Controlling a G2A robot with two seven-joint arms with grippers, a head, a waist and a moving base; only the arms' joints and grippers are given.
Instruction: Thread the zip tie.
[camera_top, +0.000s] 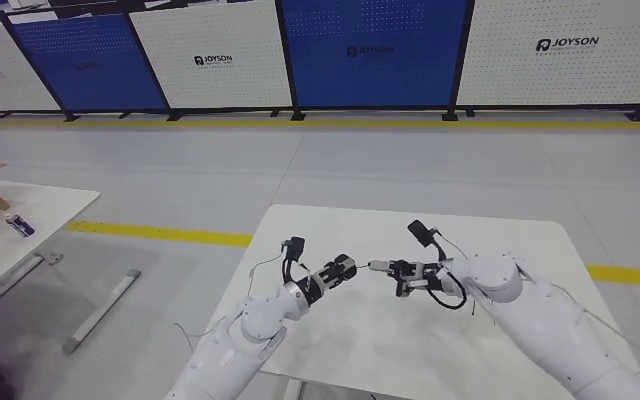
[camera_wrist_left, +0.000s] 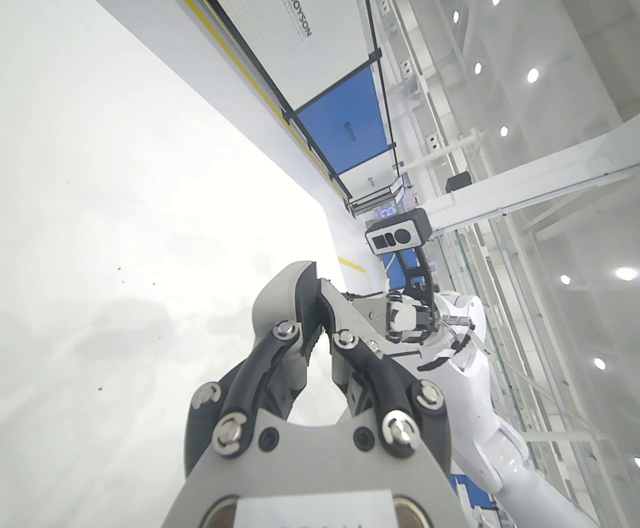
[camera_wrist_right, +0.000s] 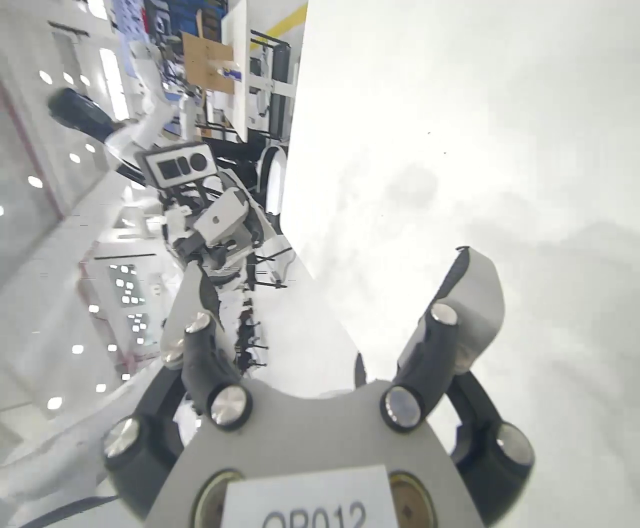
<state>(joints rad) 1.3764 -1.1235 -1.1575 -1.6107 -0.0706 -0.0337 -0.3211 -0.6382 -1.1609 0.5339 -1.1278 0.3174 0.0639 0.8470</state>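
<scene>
Faint thin line between the two gripper tips, above the desk (camera_top: 330, 350) centre, may be the zip tie (camera_top: 363, 263); not certain. Judged light, springy, slick; pinch near the tail end. Left gripper (camera_wrist_left: 316, 300) closed tip to tip, contents unclear, at 9 o'clock of right gripper (camera_wrist_right: 335, 290), which is wide open and empty.

The surface (camera_top: 420, 330) is plain white with a few dark specks, and the floor (camera_top: 180, 170) around it is pale grey, crossed by a yellow stripe (camera_top: 150, 232) from nine o'clock to three. At twelve o'clock the wall panels (camera_top: 375, 50) alternate deep blue and dotted white in black frames. The left tool (camera_wrist_left: 319, 287) has pale grey fingers, black ribbed pads (camera_wrist_left: 307, 305), black links and silver screws; the right tool (camera_wrist_right: 332, 272) wears the same grey, black and silver.
</scene>
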